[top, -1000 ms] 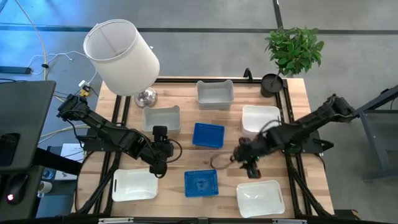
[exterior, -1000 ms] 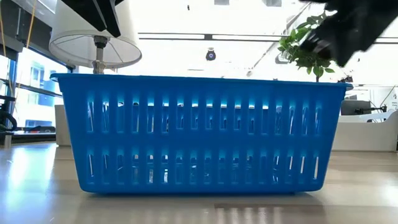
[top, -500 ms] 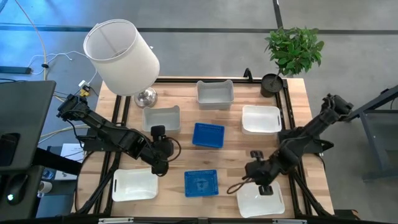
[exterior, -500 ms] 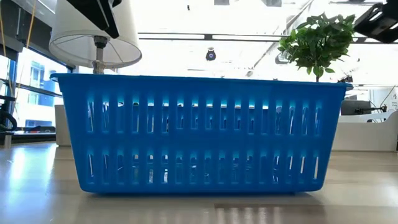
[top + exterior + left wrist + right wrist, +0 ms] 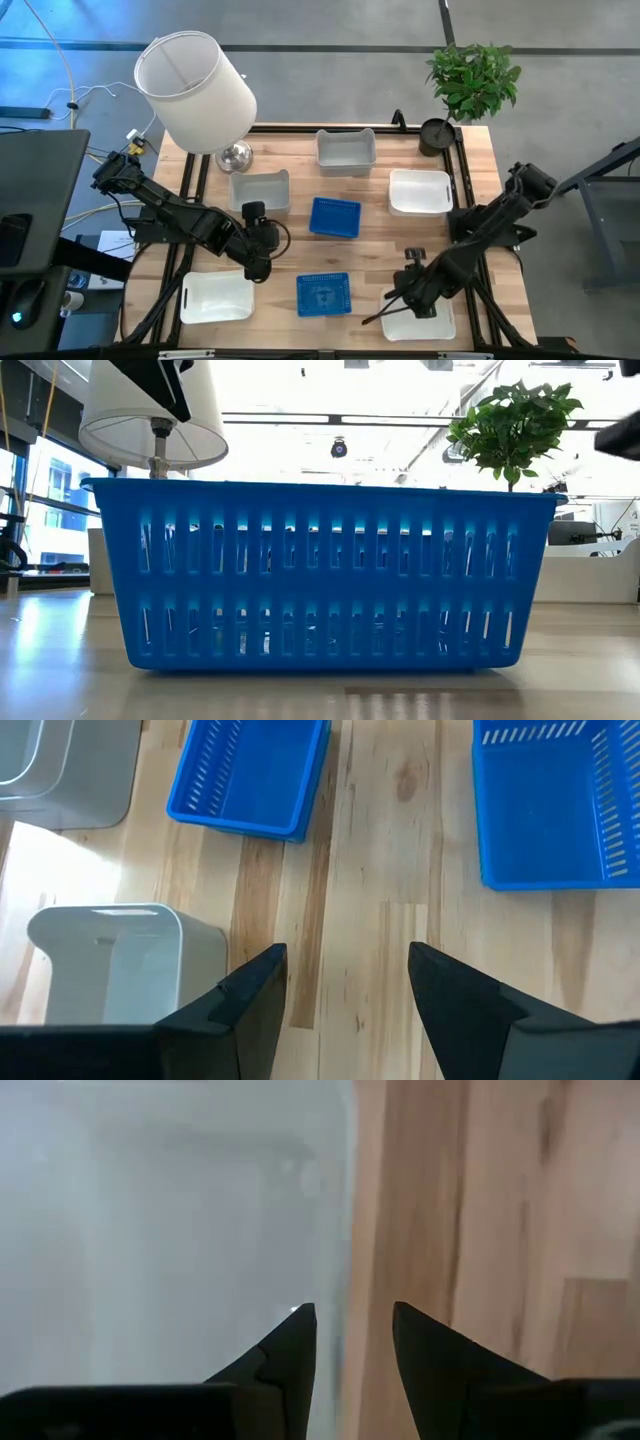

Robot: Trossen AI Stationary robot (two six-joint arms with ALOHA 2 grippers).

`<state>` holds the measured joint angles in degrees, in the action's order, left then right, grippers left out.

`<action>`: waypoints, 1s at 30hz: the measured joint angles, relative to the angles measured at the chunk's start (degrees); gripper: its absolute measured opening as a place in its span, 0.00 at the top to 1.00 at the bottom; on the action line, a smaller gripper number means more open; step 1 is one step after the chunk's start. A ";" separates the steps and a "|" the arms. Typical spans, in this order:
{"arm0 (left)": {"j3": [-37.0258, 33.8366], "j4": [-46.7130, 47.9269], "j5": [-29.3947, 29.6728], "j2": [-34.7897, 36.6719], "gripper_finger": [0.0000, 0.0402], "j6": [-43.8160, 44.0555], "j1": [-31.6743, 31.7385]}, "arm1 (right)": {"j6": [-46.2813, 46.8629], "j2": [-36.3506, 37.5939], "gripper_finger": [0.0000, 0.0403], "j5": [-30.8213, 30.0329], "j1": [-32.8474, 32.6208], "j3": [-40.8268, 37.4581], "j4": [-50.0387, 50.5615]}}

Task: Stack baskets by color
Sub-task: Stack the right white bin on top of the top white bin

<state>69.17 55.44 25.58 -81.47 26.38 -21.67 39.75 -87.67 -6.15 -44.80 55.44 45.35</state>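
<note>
My left gripper (image 5: 259, 266) hangs with its fingers spread wide and nothing between them, over bare wood left of the table's (image 5: 370, 195) middle, between the grey basket (image 5: 214, 297) and the blue ones. My right gripper (image 5: 418, 300) is partly open and empty, poised over the back rim of the white basket (image 5: 430, 322) at the front-right corner — in the right wrist view that rim (image 5: 345, 1230) runs straight ahead between my fingertips, wall under one, wood under the other. So the right arm is plainly the nearer one for this basket, whose long axis lies along the front edge. It looks like smooth, thin, glossy plastic with rounded corners. Between the two white ones at the front sits a slotted blue basket (image 5: 323, 293); another blue basket (image 5: 335, 217) sits mid-table, and the grey basket (image 5: 259, 191) lies nearer the back-left.
</note>
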 joint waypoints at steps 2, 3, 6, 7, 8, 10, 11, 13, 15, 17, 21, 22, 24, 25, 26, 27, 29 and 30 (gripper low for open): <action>0.00 0.00 -0.02 0.00 0.51 -0.28 0.00 | 0.55 -1.24 0.70 0.74 0.00 0.00 0.32; 0.00 0.00 0.00 0.00 0.51 -0.40 0.00 | 0.78 -1.77 0.70 0.92 0.00 0.00 0.36; 0.00 0.00 -0.01 0.00 0.51 -0.44 0.00 | 1.97 -2.61 0.70 1.93 0.14 0.00 0.36; 0.00 0.00 0.00 0.00 0.51 -0.47 0.00 | 2.57 -2.73 0.72 2.09 0.17 0.00 0.38; 0.00 0.00 -0.01 0.00 0.51 -0.47 0.00 | 3.03 -2.76 0.74 2.14 0.17 0.00 0.53; 0.00 0.00 0.00 0.00 0.51 -0.47 0.00 | 3.31 -2.76 0.81 2.22 0.17 0.00 0.86; 0.00 0.00 0.00 0.00 0.51 -0.50 0.00 | 2.91 -2.76 0.86 2.51 0.17 0.00 1.04; 0.00 0.00 0.00 0.00 0.51 -0.60 0.00 | 1.64 -2.76 0.96 3.20 0.17 0.00 1.37; 0.00 0.00 0.00 0.00 0.51 -0.58 0.00 | 0.71 -2.75 0.98 3.02 0.17 0.00 1.43; 0.00 0.00 0.00 0.00 0.51 -0.59 0.00 | 0.52 -2.38 0.97 2.56 0.51 0.00 2.46; 0.00 0.00 0.00 0.00 0.51 -0.58 0.00 | 0.47 0.34 0.99 0.87 1.66 0.00 5.50; 0.00 0.00 0.00 0.00 0.51 -0.60 0.00 | 0.33 1.39 0.99 -0.04 2.03 0.00 6.13; 0.00 0.00 0.00 0.00 0.51 -0.60 0.00 | -0.44 3.96 1.00 -1.59 2.76 0.00 7.17; 0.00 0.00 0.00 0.00 0.51 -0.65 0.00 | -0.85 5.37 1.00 -2.71 3.14 -0.01 7.73; 0.00 0.00 0.00 0.00 0.51 -1.03 0.00 | -1.23 6.80 1.00 -3.86 3.64 -0.02 8.49; 0.00 0.00 0.00 0.00 0.51 -1.23 0.00 | -1.54 8.24 1.00 -4.67 4.05 -0.02 9.41; 0.00 0.00 0.00 0.00 0.51 -1.45 0.00 | -2.34 11.29 1.00 -6.54 5.07 -0.02 11.73; 0.00 0.00 0.00 0.00 0.51 -1.46 0.00 | -2.71 12.80 1.00 -7.47 5.58 -0.01 13.10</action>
<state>69.17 55.44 25.58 -81.47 24.92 -21.67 37.04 -74.87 -13.63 -39.21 55.43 58.45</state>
